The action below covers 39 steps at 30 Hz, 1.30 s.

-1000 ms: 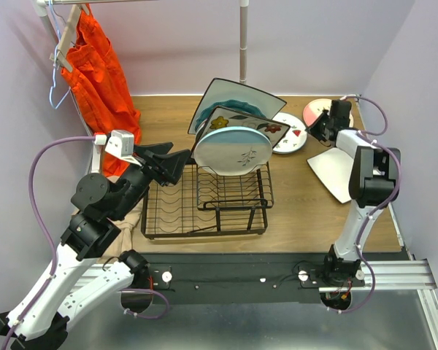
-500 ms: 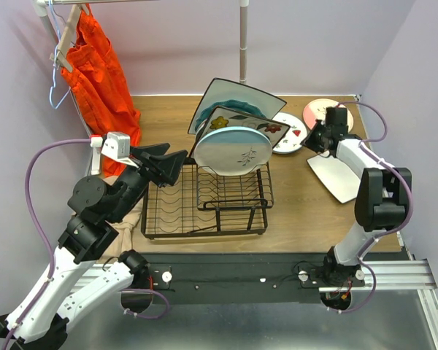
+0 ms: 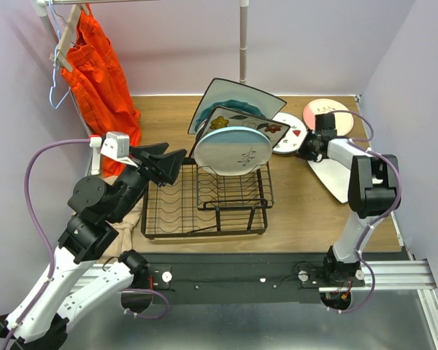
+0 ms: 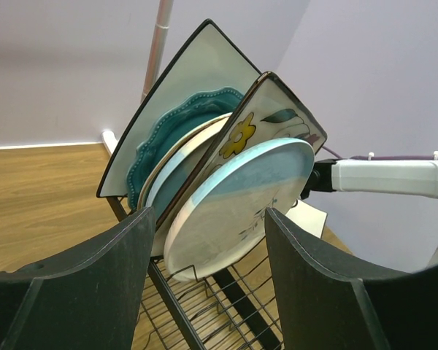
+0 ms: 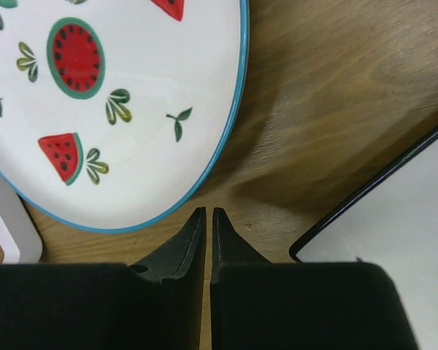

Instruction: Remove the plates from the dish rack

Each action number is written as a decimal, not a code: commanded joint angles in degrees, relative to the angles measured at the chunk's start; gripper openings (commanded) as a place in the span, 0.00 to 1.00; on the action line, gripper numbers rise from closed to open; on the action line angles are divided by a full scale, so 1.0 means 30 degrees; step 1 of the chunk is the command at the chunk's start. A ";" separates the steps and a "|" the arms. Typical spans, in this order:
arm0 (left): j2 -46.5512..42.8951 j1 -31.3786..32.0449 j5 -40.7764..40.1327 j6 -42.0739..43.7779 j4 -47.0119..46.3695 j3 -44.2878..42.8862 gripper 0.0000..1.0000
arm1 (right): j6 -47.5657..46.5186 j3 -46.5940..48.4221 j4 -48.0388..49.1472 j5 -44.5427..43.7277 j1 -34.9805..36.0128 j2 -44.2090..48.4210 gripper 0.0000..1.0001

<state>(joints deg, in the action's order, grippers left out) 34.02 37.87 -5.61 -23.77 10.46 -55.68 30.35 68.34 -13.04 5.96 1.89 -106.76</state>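
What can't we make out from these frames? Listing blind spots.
- Plate count in the dish rack: top view, the mint floral plate covers those behind.
- Teal scalloped plate: left wrist view, partly hidden by the flower-print square plate.
- Watermelon plate: right wrist view, cut off by top and left edges.
- Right pincer: top view, too small and dark to read its jaws.

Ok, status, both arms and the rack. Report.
Left fingers open, facing the mint plate. Right fingers shut, empty, over table between watermelon plate and square plate. Rack holds several plates. Nothing in the way.
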 commanded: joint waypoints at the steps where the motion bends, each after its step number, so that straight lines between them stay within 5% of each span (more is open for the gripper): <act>1: 0.0056 -0.0084 -0.0739 0.0394 0.0235 -0.0219 0.70 | 0.0050 0.0922 0.0360 -0.0696 0.0190 -0.0682 0.16; 14: -0.0411 -0.0083 -0.0563 0.0218 0.0527 -0.0248 0.71 | -0.1267 0.0694 -0.1976 -0.1192 0.0249 0.0718 0.18; 22: -0.0179 -0.0083 0.1076 0.0423 0.1055 -0.1273 0.71 | -0.3639 0.0598 -0.5291 -0.2192 0.0249 1.0615 0.36; 27: 0.0231 -0.0083 0.2891 0.0599 0.0909 -0.1595 0.71 | -0.5661 0.1712 -0.5147 0.4333 0.0248 1.5017 0.45; 31: 0.0379 -0.0083 0.4356 0.0365 0.0645 -0.1918 0.70 | -0.6189 0.2503 -0.4679 0.8583 0.0249 1.6045 0.55; 39: 0.0116 -0.0083 0.4857 0.0423 0.0850 -0.2241 0.71 | -0.6573 0.2768 -0.1604 1.8075 0.0249 1.6603 0.59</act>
<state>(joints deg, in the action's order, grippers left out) 35.18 37.87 5.67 -23.11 12.97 -60.93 11.90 76.29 -23.24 37.93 2.33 -56.80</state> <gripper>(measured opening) 0.706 0.587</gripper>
